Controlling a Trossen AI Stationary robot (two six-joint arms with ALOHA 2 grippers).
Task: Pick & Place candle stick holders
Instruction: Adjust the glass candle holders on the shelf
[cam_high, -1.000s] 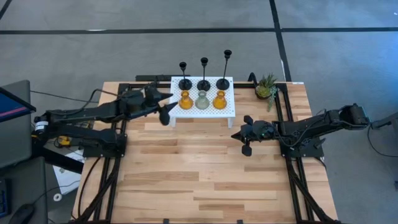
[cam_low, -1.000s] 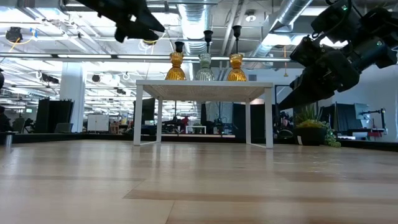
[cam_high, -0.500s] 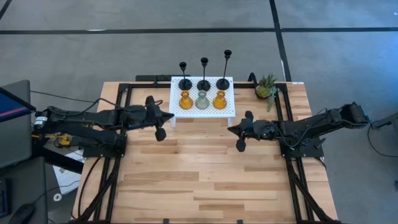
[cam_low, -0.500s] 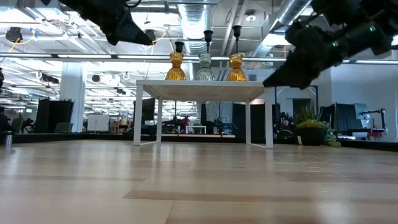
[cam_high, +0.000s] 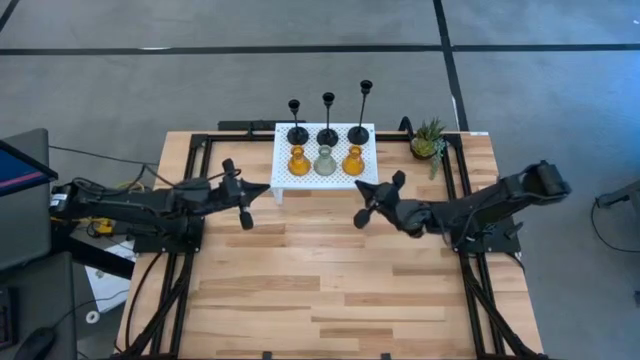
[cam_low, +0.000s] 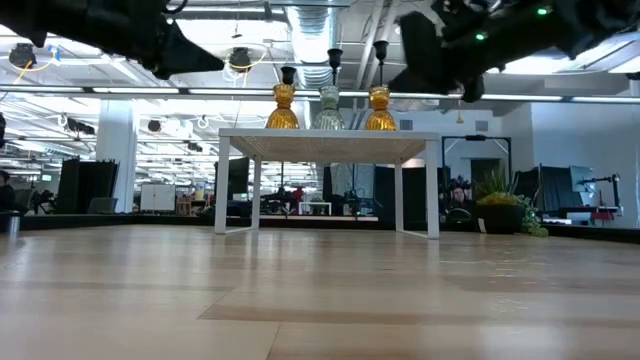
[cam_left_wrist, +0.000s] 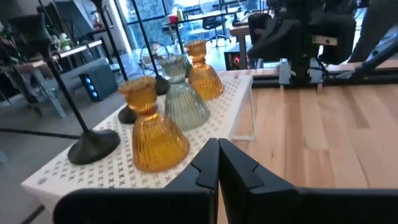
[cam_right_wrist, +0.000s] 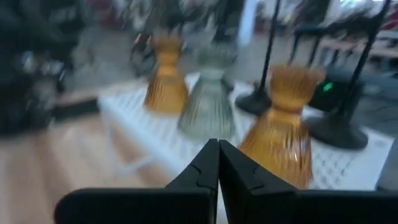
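Observation:
Six candle stick holders stand on a white perforated stand (cam_high: 330, 178) at the table's far middle. Three thin black ones (cam_high: 328, 135) form the back row. Two amber glass ones (cam_high: 298, 160) (cam_high: 352, 160) and a grey-green one (cam_high: 325, 161) form the front row. My left gripper (cam_high: 264, 188) hovers shut just left of the stand's near left corner, pointing level at the left amber holder (cam_left_wrist: 152, 127). My right gripper (cam_high: 362, 196) hovers shut at the stand's near right corner, pointing at the right amber holder (cam_right_wrist: 285, 124). Neither holds anything.
A small potted green plant (cam_high: 429, 140) sits at the far right of the table, right of the stand. Bare wooden tabletop (cam_high: 320, 280) stretches from the stand to the near edge. Black frame rails (cam_high: 190, 250) run along both sides.
My left gripper has shut on nothing, drawn back from the stand toward the table's left edge and sunk. My right gripper has stayed shut, risen, swung toward the stand's near right corner and turned to point at the holders. The holders have not moved.

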